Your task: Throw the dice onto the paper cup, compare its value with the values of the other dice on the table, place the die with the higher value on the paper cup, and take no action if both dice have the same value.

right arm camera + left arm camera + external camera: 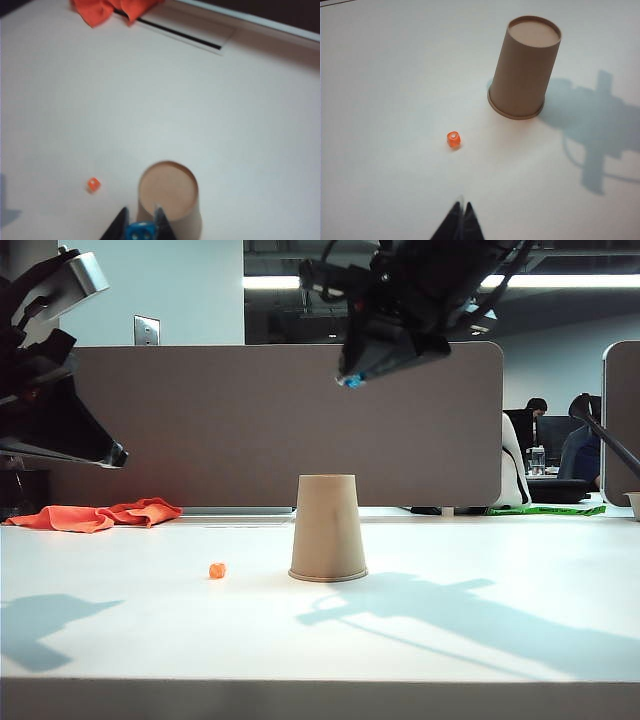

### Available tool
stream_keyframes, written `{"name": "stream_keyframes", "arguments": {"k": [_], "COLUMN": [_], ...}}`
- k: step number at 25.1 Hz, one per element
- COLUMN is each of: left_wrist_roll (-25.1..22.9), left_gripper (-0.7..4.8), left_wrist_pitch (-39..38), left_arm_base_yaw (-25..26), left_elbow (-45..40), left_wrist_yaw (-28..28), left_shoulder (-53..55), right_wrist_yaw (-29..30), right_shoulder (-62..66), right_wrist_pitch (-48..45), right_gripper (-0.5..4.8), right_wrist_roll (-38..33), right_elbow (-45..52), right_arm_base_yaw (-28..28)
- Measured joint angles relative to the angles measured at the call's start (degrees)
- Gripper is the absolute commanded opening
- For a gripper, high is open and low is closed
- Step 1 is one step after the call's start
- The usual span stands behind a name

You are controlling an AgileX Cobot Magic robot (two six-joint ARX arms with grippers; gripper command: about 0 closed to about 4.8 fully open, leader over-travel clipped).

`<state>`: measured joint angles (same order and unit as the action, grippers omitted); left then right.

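White table [480, 640] w/ upturned paper cup [328, 528] at frame center; right gripper [352, 380], upper center, pinches blue die [352, 382] above it. Left gripper [462, 212], upper left, shut, empty. Orange die [217, 570] sits left of cup. Throw step pending; next: release over cup's flat top.

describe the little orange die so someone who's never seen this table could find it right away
Start at the upside-down tan paper cup standing mid-table on the white table. Beside its base, on the left arm's side and apart from it, lies the orange die. It is the only loose cube on the table; the blue die is pinched in the right gripper high above the cup.
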<state>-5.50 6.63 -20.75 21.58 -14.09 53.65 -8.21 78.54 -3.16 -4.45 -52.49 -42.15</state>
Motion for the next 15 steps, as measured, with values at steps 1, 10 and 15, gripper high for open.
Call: {"name": "stream_keyframes", "arguments": {"k": [1, 10, 15], "left_wrist_roll": [0.0, 0.0, 0.0], "left_gripper": [-0.05, -0.05, -0.05], "left_wrist_pitch": [0.02, 0.02, 0.02], "left_arm_base_yaw": [0.0, 0.0, 0.0], "left_elbow": [0.0, 0.0, 0.0], "left_wrist_yaw": [0.0, 0.0, 0.0], "left_shoulder": [0.0, 0.0, 0.02], "right_wrist_yaw": [0.59, 1.81, 3.39], "right_shoulder": [0.0, 0.68, 4.24], "right_wrist_pitch": [-0.79, -7.02, -8.13], "right_gripper": [0.52, 0.53, 0.53], "right_wrist_roll": [0.0, 0.0, 0.0], "right_elbow": [0.0, -0.02, 0.02], "right_arm_base_yaw": [0.0, 0.02, 0.02]}}
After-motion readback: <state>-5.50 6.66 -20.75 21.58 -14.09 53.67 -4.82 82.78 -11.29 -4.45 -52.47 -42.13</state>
